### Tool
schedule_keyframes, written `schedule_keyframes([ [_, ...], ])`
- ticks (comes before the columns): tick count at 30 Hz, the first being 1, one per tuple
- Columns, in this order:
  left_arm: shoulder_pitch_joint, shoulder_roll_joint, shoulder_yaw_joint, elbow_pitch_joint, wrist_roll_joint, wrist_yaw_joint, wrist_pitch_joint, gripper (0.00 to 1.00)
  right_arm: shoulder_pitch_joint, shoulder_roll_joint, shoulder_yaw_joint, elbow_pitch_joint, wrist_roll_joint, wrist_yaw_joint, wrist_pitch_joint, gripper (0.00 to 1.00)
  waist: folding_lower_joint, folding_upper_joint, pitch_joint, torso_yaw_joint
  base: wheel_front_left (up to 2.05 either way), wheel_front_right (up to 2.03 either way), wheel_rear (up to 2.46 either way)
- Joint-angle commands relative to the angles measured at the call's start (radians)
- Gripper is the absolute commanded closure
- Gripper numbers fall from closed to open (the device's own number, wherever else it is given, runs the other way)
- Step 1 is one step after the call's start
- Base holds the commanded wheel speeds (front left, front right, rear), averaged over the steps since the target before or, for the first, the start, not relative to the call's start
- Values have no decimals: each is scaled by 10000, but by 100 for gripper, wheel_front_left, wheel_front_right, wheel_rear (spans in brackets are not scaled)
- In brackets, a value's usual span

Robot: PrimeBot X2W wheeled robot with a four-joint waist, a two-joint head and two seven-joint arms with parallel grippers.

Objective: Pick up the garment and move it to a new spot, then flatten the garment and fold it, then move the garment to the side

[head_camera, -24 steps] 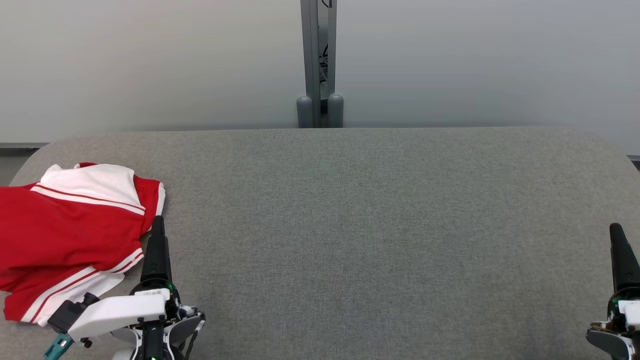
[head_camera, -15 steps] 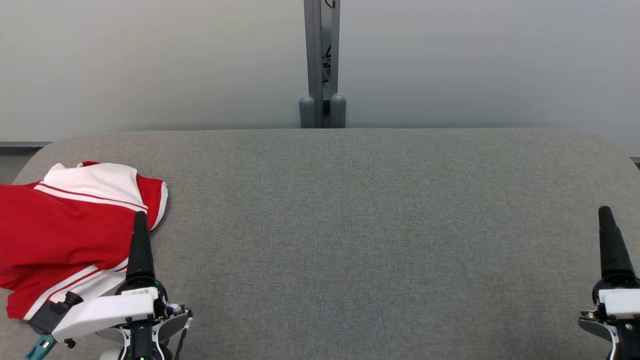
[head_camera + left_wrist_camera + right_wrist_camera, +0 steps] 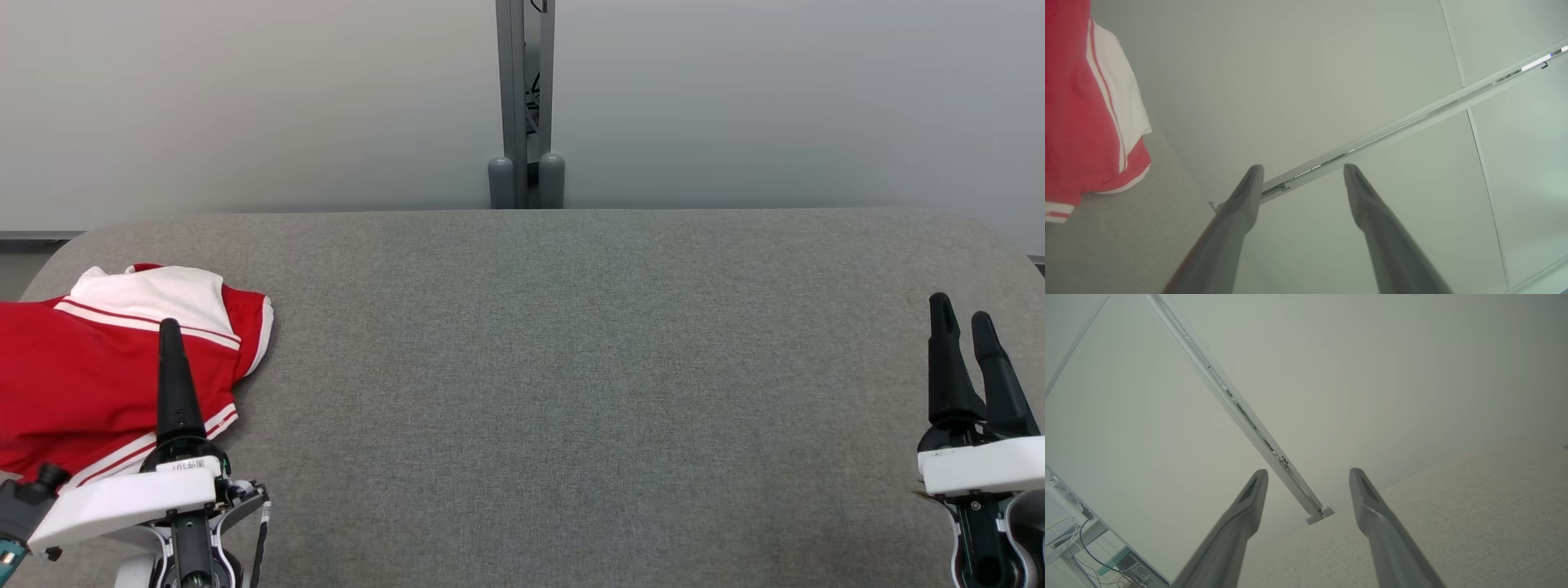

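Left gripper (image 3: pixel 169 328) shifted left, now across the crumpled red-and-white cloth garment (image 3: pixel 82 384).
Right gripper (image 3: pixel 959 310) slid inward; both claws spread open, empty.

Red and white garment (image 3: pixel 98 367) on a grey surface
Crumpled, white-striped, lying at the surface's far left edge

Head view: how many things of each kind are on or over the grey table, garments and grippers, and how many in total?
Garments: 1, the red-and-white garment
Grippers: 2, the left gripper and the right gripper
Total: 3
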Motion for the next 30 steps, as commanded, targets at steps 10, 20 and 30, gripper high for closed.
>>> schedule_keyframes([
  [10,35,32,663,-656,2088,-12,-134,0,-431,-243,572,-422,-1997,46,-559,0,0,-1,27,-49,0,0,0],
  [20,308,31,225,-1361,4531,381,-209,0,-533,-263,792,-332,-3307,51,-930,0,0,-1,55,-22,0,0,0],
  [30,709,40,-1652,-1501,7574,1644,-288,0,-422,-165,955,713,-3886,53,-1295,0,0,-1,46,-28,0,0,0],
])
